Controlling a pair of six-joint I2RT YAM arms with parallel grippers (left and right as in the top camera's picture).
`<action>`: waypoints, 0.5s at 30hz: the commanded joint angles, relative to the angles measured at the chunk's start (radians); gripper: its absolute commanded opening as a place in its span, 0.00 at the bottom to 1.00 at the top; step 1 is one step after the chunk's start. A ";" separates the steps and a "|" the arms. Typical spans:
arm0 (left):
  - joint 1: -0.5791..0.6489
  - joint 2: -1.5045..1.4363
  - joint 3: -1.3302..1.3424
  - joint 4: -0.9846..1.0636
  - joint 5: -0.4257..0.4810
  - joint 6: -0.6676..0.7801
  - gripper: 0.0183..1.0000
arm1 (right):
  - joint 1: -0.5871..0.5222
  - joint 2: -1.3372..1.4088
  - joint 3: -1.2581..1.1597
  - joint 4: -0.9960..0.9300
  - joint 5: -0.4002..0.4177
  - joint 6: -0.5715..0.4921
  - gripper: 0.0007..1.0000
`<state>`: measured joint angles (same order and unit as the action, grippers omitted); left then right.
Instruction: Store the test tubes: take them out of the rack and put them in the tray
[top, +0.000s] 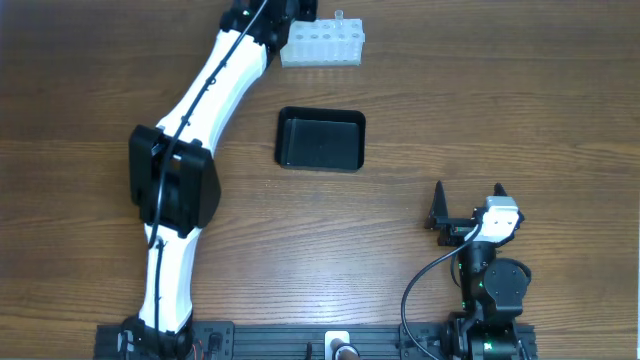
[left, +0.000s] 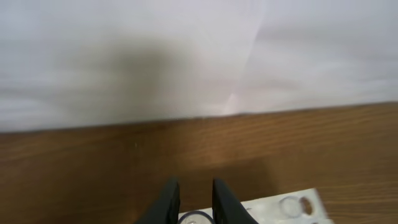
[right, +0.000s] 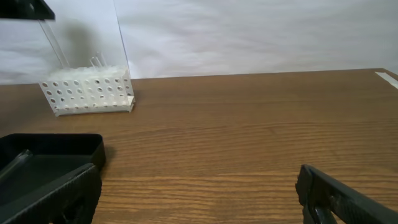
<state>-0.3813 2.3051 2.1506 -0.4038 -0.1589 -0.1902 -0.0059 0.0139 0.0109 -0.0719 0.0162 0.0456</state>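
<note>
Your left claw (left: 195, 186) is narrow, closed on the rim of a test tube (left: 196, 216) between its fingers (left: 165, 202), with the white rack (left: 283, 206) directly under it. Your right claw (right: 199, 205) hangs wide, holding nothing, well above the worktop (right: 249, 137); the black tray (right: 62, 138) lies just ahead of it, the rack farther off beyond that.

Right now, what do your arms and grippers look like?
My left arm is white with a black elbow and black cable. My right arm is black with a white block, green lights and looping cable. Left gripper and right gripper: black.
</note>
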 joint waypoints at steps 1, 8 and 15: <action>-0.007 -0.090 0.011 -0.013 -0.015 0.004 0.05 | -0.006 -0.009 -0.005 -0.003 -0.008 -0.001 0.99; -0.022 -0.168 0.011 -0.141 -0.014 0.002 0.06 | -0.006 -0.009 -0.005 -0.003 -0.008 -0.001 0.99; -0.072 -0.220 0.011 -0.493 0.064 -0.090 0.05 | -0.006 -0.009 -0.005 -0.003 -0.008 -0.001 0.99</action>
<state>-0.4282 2.1296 2.1529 -0.8074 -0.1474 -0.2115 -0.0059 0.0139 0.0109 -0.0719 0.0158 0.0452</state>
